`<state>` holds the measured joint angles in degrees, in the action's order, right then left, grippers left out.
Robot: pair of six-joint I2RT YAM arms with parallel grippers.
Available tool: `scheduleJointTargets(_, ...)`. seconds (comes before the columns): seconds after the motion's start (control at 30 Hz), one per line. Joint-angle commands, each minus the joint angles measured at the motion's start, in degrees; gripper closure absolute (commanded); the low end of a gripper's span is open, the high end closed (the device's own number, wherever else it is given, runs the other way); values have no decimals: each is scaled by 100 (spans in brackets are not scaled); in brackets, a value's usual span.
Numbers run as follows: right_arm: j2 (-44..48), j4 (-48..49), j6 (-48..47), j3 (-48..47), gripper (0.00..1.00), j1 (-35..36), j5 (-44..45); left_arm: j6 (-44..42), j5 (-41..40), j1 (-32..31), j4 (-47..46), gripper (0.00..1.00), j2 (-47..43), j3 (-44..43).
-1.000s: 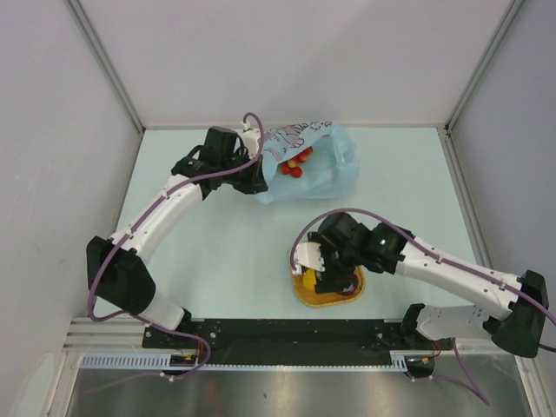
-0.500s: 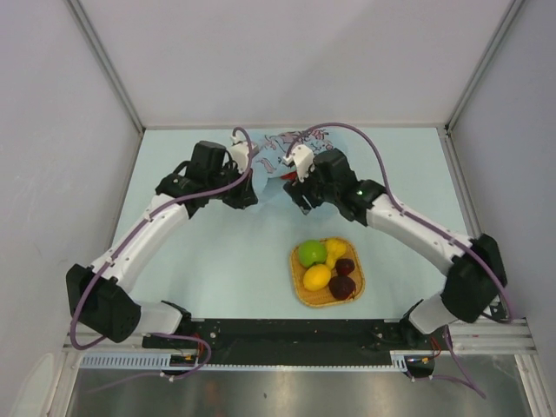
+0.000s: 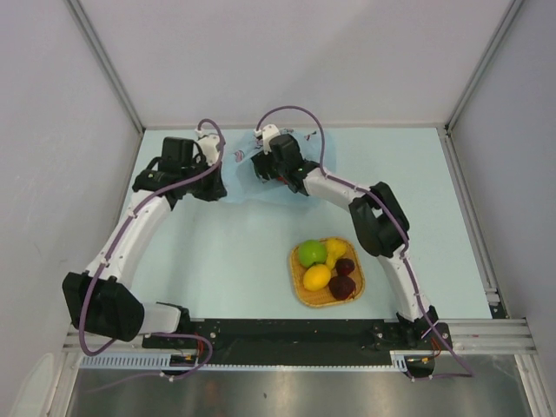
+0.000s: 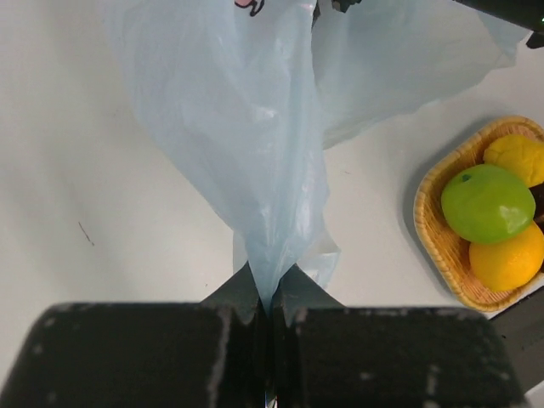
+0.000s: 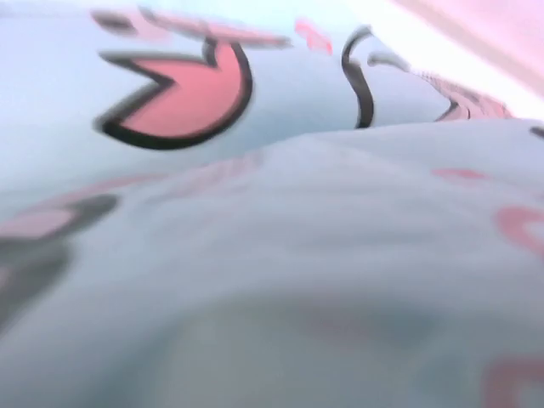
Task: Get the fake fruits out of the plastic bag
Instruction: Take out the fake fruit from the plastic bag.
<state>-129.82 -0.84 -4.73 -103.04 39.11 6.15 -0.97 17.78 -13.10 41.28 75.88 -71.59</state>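
Observation:
The light-blue plastic bag (image 3: pixel 239 178) with pink-and-dark print lies at the far middle of the table between my two grippers. My left gripper (image 3: pixel 213 187) is shut on a bunched edge of the bag (image 4: pixel 255 153), which stretches away from its jaws (image 4: pixel 270 310). My right gripper (image 3: pixel 261 169) is pressed against the bag. Blurred bag film (image 5: pixel 272 255) fills the right wrist view and hides its fingers. A green round fruit (image 3: pixel 312 253), a yellow lemon (image 3: pixel 317 277), a yellow pear-like fruit (image 3: pixel 335 249) and dark red fruits (image 3: pixel 341 287) lie outside the bag. A bit of red fruit shows inside it.
The fruits rest in an orange woven tray (image 3: pixel 296 280) at the near middle of the table; its rim (image 4: pixel 429 229) shows at the right of the left wrist view. Grey walls enclose the table on three sides.
My right gripper left the tray and reached to the bag at the far side. Both grippers and the bag have shifted left. The red fruits seen in the bag are now mostly hidden.

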Motion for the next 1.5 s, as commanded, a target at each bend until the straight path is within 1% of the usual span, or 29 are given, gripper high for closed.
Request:
scheduleJointTargets(0.0, -289, 611, 16, -795, 16, 281, 606, 53, 453, 141, 390, 100, 111, -241)
scheduleJointTargets(0.03, -316, 620, 68, -814, 16, 316, 606, 175, 567, 133, 416, 100, 181, -250)
scheduleJointTargets(0.07, -359, 577, 182, -840, 16, 368, 572, 289, 873, 133, 399, 100, 208, -233)
scheduleJointTargets(0.23, -693, 418, 429, -1234, 18, 351, 562, 449, 1578, 133, 302, 100, 217, -294)
scheduleJointTargets(0.33, -966, 427, 438, -1516, 17, 334, 738, 117, 2788, 133, 355, 100, 16, -312)
scheduleJointTargets(0.37, -1010, 427, 447, -1552, 16, 325, 799, -77, 3201, 141, 337, 100, -203, -259)
scheduleJointTargets(0.4, -1071, 427, 447, -1587, 15, 342, 817, -131, 3867, 133, 111, 100, -335, -163)
scheduleJointTargets(0.43, -1089, 427, 447, -1622, 13, 351, 852, -9, 3952, 106, -83, 100, -467, 99)
scheduleJointTargets(0.47, -1124, 436, 447, -1648, 12, 369, 879, 61, 3918, 98, -259, 100, -747, 232)
scheduleJointTargets(0.5, -1185, 427, 447, -1675, 11, 378, 861, 62, 3787, 89, -495, 100, -819, 355)
scheduleJointTargets(0.53, -1230, 418, 447, -1710, 9, 386, 809, 219, 3742, 80, -515, 100, -855, 496)
scheduleJointTargets(0.57, -1265, 401, 447, -1789, 8, 404, 730, 185, 3698, 80, -481, 100, -820, 523)
scheduleJointTargets(0.67, -1432, 339, 447, -1903, 3, 509, 616, 106, 3409, 80, 54, 100, -619, 445)
scheduleJointTargets(0.8, -1564, 225, 447, -1877, 0, 668, 265, -87, 3013, 89, 249, 100, -302, 392)
scheduleJointTargets(0.9, -1660, 111, 588, -1903, 0, 729, 53, -87, 2907, 80, 144, 100, -310, 444)
scheduleJointTargets(1.07, -1863, -82, 684, -2167, 0, 782, 307, -70, 2828, 89, 109, 100, -179, 462)
scheduleJointTargets(1.1, -1889, -100, 675, -2193, 5, 782, 334, -44, 2801, 80, 109, 100, -178, 453)
scheduleJointTargets(1.17, -1889, -153, 632, -2229, 9, 799, 334, -26, 2775, 106, 109, 100, -135, 410)
scheduleJointTargets(1.23, -1828, -345, 684, -2063, 7, 809, 447, 1, 2766, 159, 91, 100, -108, 322)
scheduleJointTargets(1.3, -1626, -442, 771, -1834, 2, 852, 474, 1, 2678, 211, 91, 100, -82, 251)
scheduleJointTargets(1.37, -1468, -487, 816, -1544, 2, 870, 527, 1, 2687, 255, 65, 100, -82, 234)
scheduleJointTargets(1.47, -1397, -540, 834, -1394, 2, 887, 659, 62, 2748, 308, -67, 100, -73, 260)
